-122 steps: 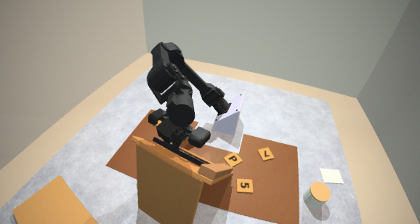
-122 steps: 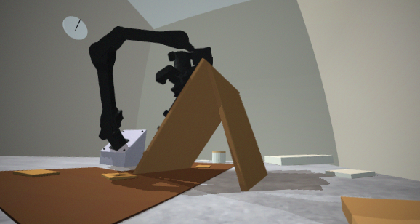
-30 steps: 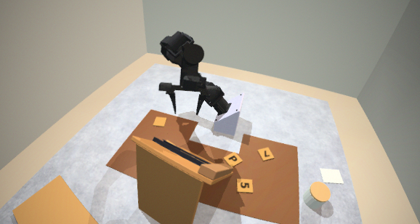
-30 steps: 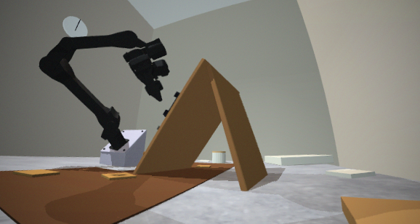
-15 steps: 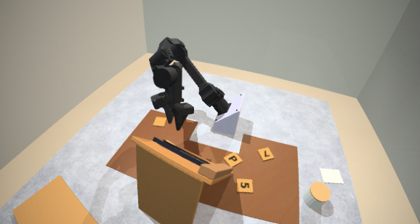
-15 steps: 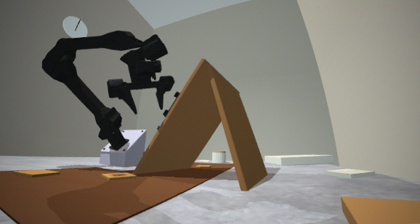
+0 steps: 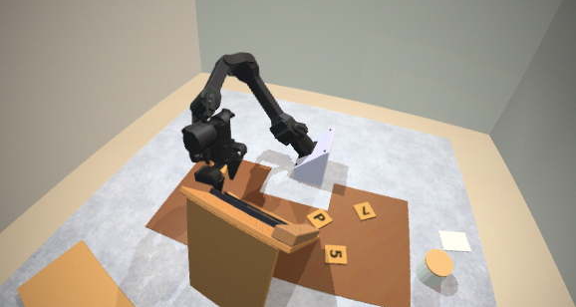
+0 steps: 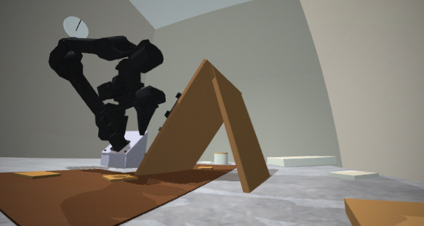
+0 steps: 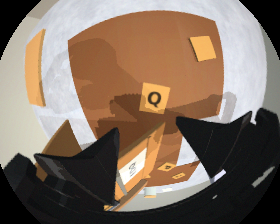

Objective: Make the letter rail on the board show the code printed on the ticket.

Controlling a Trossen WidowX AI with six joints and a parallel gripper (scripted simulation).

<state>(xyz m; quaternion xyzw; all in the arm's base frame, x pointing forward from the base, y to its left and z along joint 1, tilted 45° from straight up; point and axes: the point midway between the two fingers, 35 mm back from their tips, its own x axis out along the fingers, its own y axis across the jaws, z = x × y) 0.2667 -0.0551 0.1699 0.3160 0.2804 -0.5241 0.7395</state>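
The wooden easel board [image 7: 234, 261] [image 8: 191, 126] stands on the brown mat [image 7: 379, 261] [image 9: 104, 63]. Its dark letter rail [image 7: 245, 209] faces away from the top camera, with a wooden block [image 7: 297, 233] at its right end. My gripper [image 7: 224, 176] [image 9: 148, 125] is open and empty, low over the mat just behind the rail's left end. In the wrist view a Q tile [image 9: 155, 98] lies flat on the mat ahead of the fingers, and the white ticket [image 9: 131, 171] shows on the board, too small to read. Tiles P [image 7: 319, 218], 7 [image 7: 364, 210] and 5 [image 7: 336, 254] lie on the mat to the right.
The arm's white base block [image 7: 314, 163] [image 8: 126, 153] stands behind the mat. A lidded cup [image 7: 434, 267] [image 8: 221, 158] and a white pad [image 7: 454, 240] sit at the right. An orange slab [image 7: 65, 281] lies at the front left. Another tile [image 9: 203, 47] lies farther off.
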